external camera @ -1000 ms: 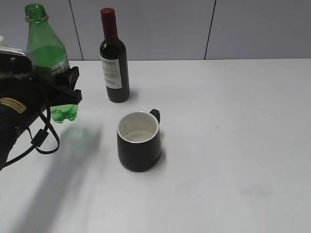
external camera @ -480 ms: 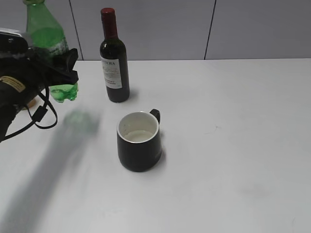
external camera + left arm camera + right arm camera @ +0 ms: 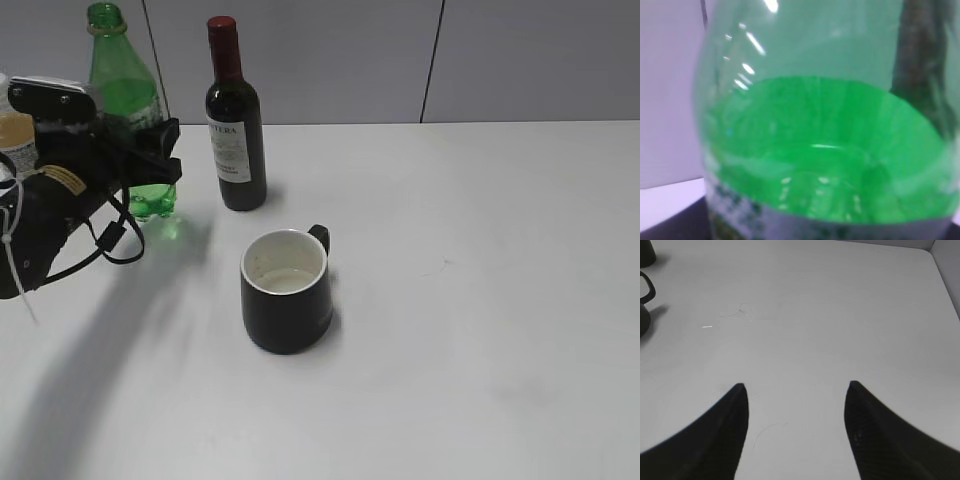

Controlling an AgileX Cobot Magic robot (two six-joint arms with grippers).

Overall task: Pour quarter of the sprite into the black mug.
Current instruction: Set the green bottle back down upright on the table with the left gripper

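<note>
Hiding sprite (image 3: 128,100) label, left tool (image 3: 150,165) clamped on it, right tool (image 3: 796,390) apart

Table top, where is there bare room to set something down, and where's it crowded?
The white table is bare right of the black mug and along the front edge. It is crowded at the back left: the left gripper holds the sprite bottle beside the wine bottle, an orange-drink bottle behind.

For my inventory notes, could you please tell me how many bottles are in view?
3: a green plastic bottle at the back left, a dark glass wine bottle beside it, and an orange-drink bottle at the left edge, mostly hidden behind the arm.
</note>
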